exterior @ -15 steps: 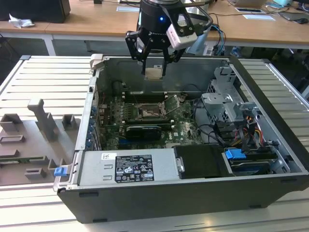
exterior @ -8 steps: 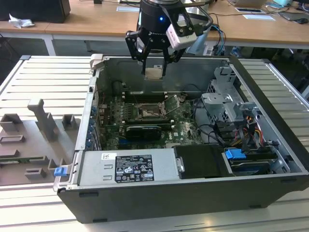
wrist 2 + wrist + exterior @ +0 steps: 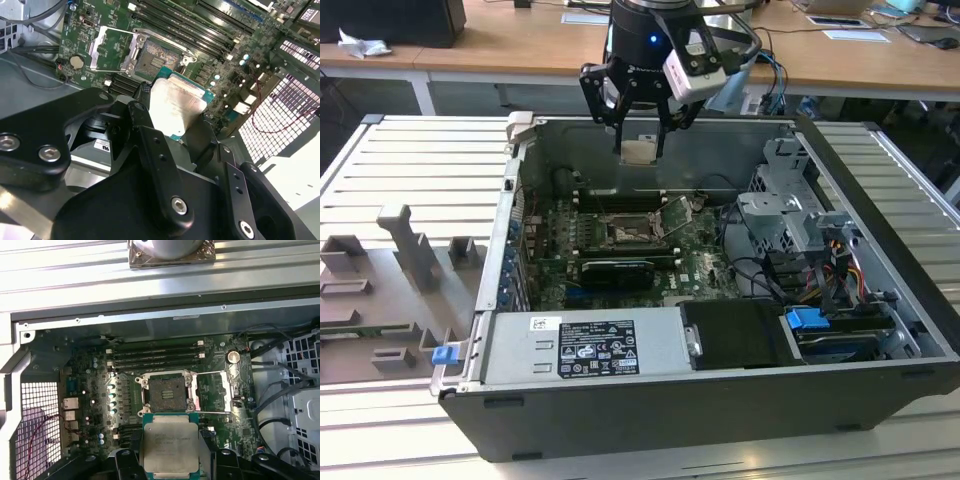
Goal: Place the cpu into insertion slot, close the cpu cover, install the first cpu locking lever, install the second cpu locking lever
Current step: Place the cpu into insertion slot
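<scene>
Your gripper hangs above the open computer case, jaws clamped on opposite edges of the cpu; the chip is held in the air, clear of the motherboard. The insertion slot lies bare below; the cpu cover stands swung open beside it, on the exterior view's right.

The cpu (silver-faced) hangs above the open insertion slot.
</scene>
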You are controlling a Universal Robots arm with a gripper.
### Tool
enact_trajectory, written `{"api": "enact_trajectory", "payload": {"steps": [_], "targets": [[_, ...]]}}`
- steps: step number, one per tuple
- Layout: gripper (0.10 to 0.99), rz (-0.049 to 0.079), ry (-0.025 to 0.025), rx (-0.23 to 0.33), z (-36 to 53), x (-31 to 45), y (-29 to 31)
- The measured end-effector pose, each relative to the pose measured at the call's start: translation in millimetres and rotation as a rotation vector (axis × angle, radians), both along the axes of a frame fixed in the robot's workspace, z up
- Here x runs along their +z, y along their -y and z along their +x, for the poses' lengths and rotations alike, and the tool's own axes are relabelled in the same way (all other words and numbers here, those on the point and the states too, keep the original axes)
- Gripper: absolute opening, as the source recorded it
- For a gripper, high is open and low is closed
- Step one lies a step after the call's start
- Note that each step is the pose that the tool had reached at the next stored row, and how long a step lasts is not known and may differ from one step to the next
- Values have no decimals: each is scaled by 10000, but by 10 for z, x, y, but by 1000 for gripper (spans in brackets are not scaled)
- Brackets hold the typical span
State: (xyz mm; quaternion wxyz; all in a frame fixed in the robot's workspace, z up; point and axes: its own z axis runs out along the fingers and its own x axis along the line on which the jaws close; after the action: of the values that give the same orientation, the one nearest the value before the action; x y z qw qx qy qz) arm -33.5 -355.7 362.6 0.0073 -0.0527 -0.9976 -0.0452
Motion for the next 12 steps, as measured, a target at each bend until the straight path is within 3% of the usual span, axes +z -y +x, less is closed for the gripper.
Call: {"api": "enact_trajectory", "payload": {"steps": [12], "targets": [[529, 0, -1, -858, 0, -4, 0]]}}
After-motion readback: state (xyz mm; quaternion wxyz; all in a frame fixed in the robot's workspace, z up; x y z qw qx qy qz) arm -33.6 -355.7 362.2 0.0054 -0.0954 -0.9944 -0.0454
